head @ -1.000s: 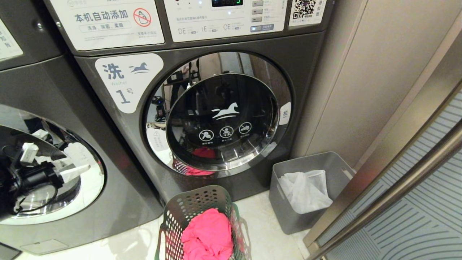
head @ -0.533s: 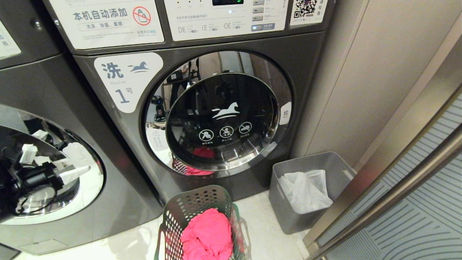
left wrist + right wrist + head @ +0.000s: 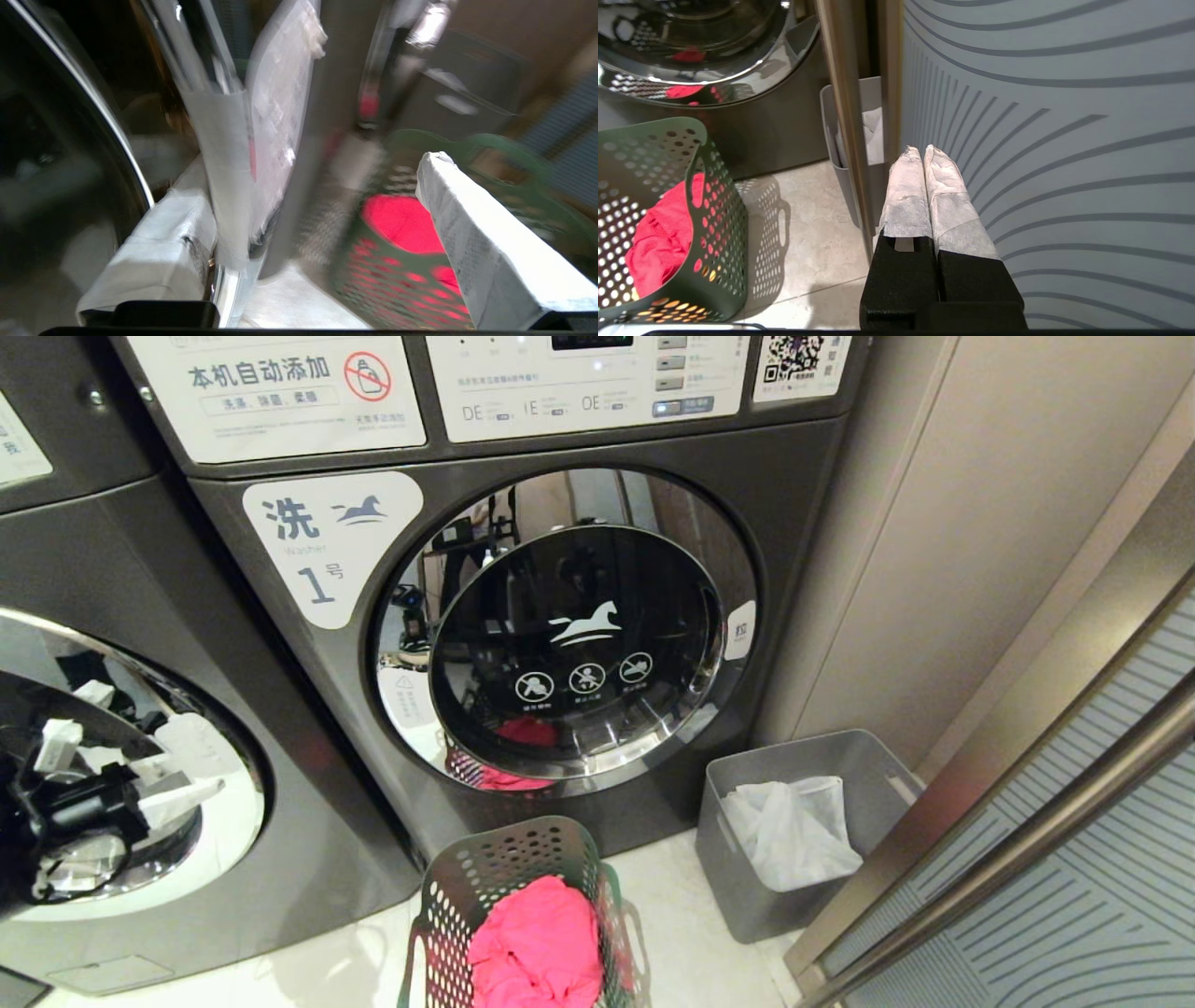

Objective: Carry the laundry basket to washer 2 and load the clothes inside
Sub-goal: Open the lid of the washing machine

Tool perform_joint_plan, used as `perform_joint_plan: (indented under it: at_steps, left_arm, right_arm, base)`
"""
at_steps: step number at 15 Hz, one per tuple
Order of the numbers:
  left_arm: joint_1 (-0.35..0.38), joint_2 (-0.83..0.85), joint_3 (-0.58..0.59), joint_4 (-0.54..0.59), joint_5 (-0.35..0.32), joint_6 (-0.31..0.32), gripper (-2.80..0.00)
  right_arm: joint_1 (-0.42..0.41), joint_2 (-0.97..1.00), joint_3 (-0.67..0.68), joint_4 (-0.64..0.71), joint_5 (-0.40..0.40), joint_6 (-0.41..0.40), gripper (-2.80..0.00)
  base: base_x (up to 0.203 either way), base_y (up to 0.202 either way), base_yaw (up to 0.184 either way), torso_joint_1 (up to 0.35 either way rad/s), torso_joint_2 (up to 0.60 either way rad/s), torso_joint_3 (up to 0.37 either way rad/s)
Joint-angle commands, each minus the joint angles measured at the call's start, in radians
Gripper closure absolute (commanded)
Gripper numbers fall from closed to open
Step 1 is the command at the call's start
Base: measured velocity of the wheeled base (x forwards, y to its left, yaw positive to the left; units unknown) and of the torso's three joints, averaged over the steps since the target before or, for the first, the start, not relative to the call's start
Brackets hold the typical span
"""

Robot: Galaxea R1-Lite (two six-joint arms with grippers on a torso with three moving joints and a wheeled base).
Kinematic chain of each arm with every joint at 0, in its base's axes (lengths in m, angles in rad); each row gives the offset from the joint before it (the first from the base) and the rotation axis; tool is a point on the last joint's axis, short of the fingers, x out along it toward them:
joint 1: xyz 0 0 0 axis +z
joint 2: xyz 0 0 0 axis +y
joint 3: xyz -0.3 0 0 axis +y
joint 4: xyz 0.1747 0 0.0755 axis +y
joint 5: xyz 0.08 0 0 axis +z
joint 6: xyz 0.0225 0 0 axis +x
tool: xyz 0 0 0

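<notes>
Laundry basket (image 3: 509, 896): green, perforated, standing on the pale floor (image 3: 691, 933) in front of the washer marked 1 (image 3: 523, 644), whose round door is sitting shut. Pink clothes (image 3: 537, 943) are lying bunched inside the basket.

Second washer (image 3: 121, 728): adjoining on the left, its door (image 3: 140, 784) glinting.

Left gripper (image 3: 299, 224): hovering at that left washer's door edge with its white-wrapped fingers (image 3: 481, 252) spread wide, grasping nothing.

Right gripper (image 3: 923, 156): hanging beside the striped glass panel (image 3: 1055, 140), fingers pressed together, empty.

Grey bin (image 3: 794, 831): standing right of the washer marked 1, holding a white bag.
</notes>
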Motion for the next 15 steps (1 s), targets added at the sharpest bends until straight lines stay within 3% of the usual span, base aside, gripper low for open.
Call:
perform_joint_plan:
  at_steps: [1,7,12,15]
  left_arm:
    - [-0.003,-0.003,0.003,-0.012,0.008,0.004,-2.8]
    - [0.007,-0.002,0.0,-0.014,0.008,0.003,-2.8]
    - [0.136,-0.006,-0.019,-0.009,0.008,-0.022,-2.8]
    - [0.196,0.01,-0.102,0.007,0.008,-0.035,-2.8]
  right_arm:
    - [0.001,0.001,0.0,-0.001,0.0,0.0,0.0]
    - [0.001,0.001,0.0,-0.001,0.0,0.0,0.0]
    - [0.001,0.001,0.0,-0.001,0.0,0.0,0.0]
    - [0.001,0.001,0.0,-0.001,0.0,0.0,0.0]
  base:
    - [0.0,0.0,0.0,0.0,0.0,0.0]
    - [0.0,0.0,0.0,0.0,0.0,0.0]
    - [0.0,0.0,0.0,0.0,0.0,0.0]
    - [0.0,0.0,0.0,0.0,0.0,0.0]
